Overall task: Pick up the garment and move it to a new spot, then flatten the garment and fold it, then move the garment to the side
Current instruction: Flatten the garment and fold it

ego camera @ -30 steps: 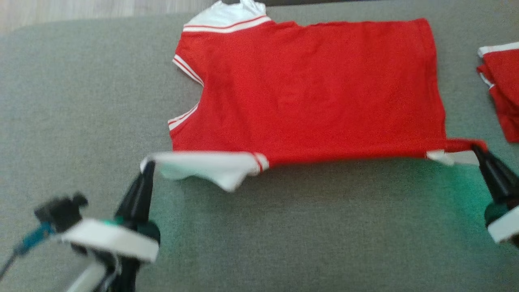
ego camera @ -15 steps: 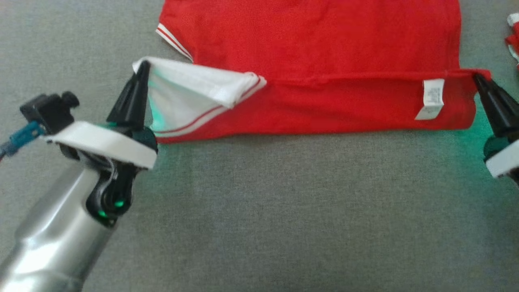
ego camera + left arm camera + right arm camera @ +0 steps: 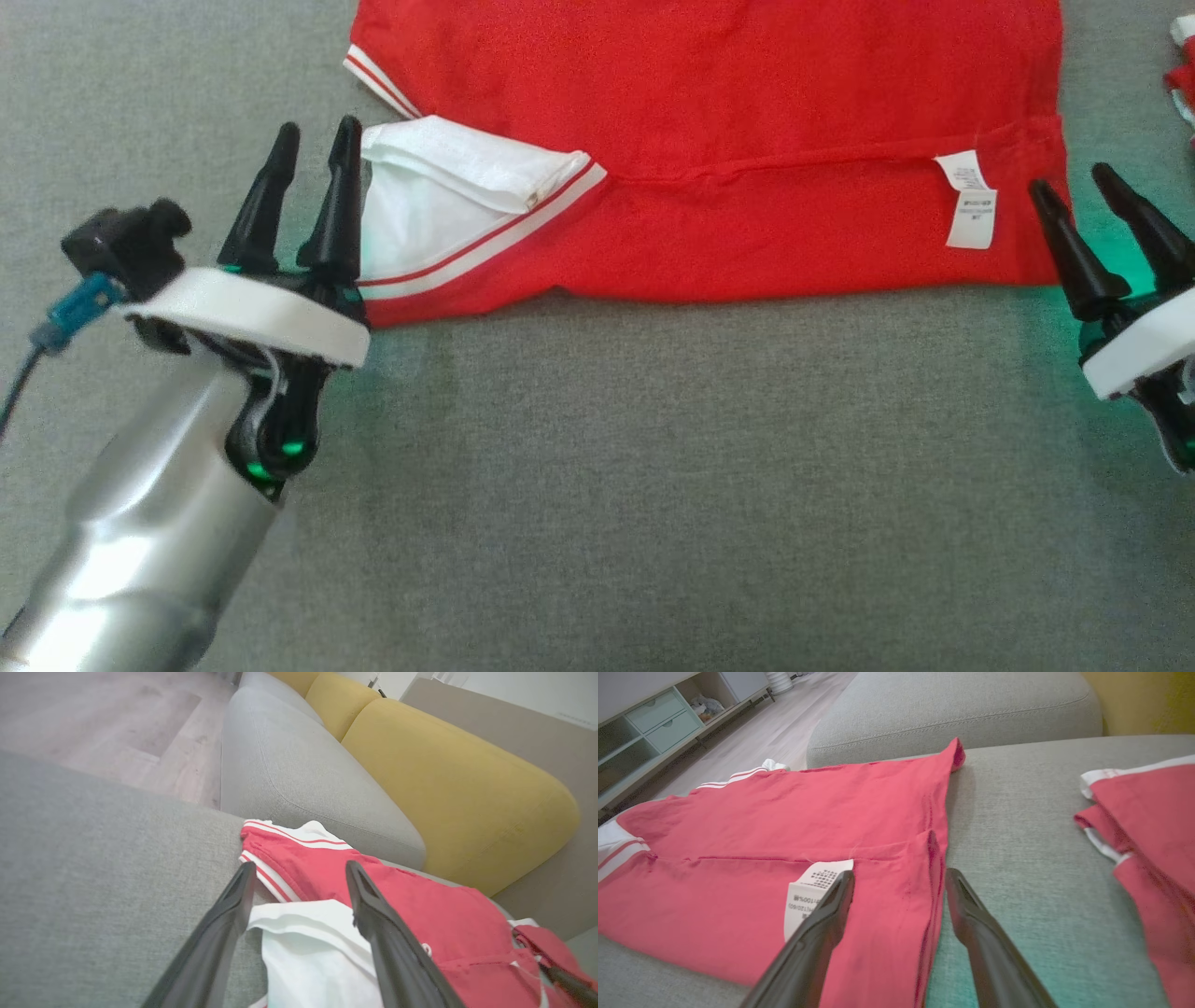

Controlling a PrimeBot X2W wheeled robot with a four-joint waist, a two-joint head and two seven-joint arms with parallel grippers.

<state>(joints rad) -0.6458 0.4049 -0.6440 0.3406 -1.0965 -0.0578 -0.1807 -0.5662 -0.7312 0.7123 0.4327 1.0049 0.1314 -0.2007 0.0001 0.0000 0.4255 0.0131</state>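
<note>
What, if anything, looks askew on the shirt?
On the shirt, the white sleeve is crumpled and doubled over beside the left gripper, so the fold's near edge runs crooked there. A label lies exposed near the right gripper.

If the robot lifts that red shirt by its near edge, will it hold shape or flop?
Likely floppy: the red shirt lies with its near edge folded over, creased. Probably light, thin cloth. May drag on the grey cushion.

head cam overhead, wrist cams low/close, all share garment (image 3: 709, 103).
</note>
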